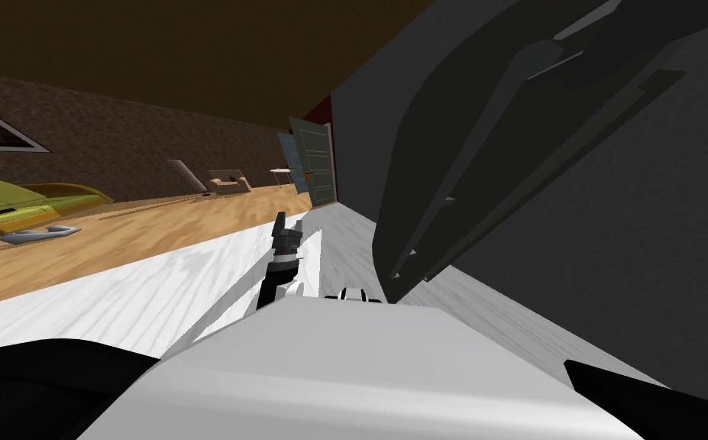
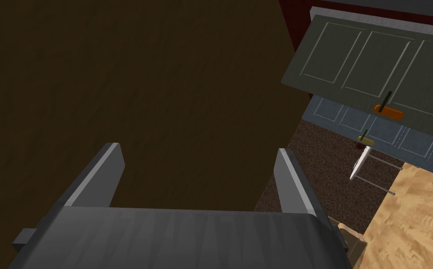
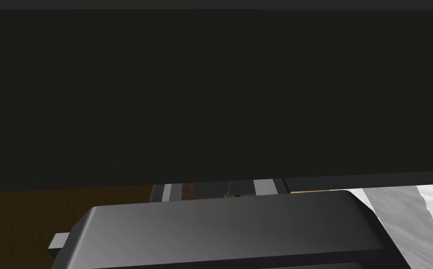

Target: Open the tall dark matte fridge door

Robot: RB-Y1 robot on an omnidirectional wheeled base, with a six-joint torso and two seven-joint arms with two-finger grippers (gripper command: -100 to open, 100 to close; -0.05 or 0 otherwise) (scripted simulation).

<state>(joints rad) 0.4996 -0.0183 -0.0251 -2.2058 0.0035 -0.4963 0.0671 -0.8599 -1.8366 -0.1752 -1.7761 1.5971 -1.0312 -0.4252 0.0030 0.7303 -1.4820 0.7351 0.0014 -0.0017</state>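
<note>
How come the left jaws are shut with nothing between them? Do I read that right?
Not quite. The left gripper has its jaws open, not shut. The left wrist view shows its two fingers standing well apart. The rest holds: nothing is between them.

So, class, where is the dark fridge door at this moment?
In the head view the fridge door looms on the robot's right, above the white floor; the right hand sits close before it.
</note>
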